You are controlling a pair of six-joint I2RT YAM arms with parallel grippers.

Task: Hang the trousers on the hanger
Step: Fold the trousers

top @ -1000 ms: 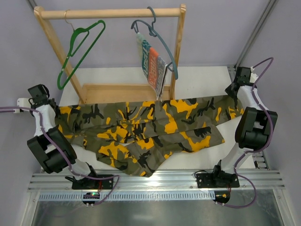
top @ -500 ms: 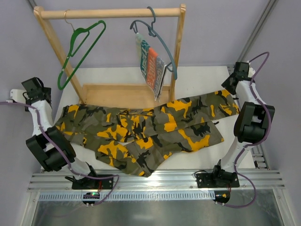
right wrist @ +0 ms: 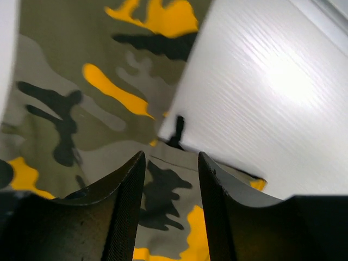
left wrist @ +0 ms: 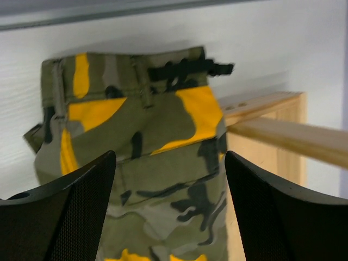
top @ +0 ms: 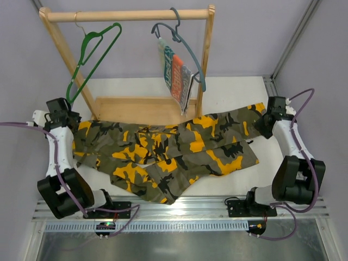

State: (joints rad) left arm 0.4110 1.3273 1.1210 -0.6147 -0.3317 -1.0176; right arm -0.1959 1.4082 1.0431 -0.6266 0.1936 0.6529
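Trousers [top: 168, 152] lie flat before the rack [top: 130, 15], the hanger [top: 95, 65] on it bare; your left gripper [left wrist: 169, 163] and right gripper [right wrist: 171, 157] hover parted and empty, so nothing's hung yet.

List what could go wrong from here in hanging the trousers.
1. The left gripper and right gripper stand open over opposite ends of the trousers, which lie in overlapping layers; a pinch may catch only one.
2. The hanger hangs tilted from the rail by its hook; pushing fabric through could swing or unhook it.
3. The wooden base sits close beside the left gripper and could be bumped.
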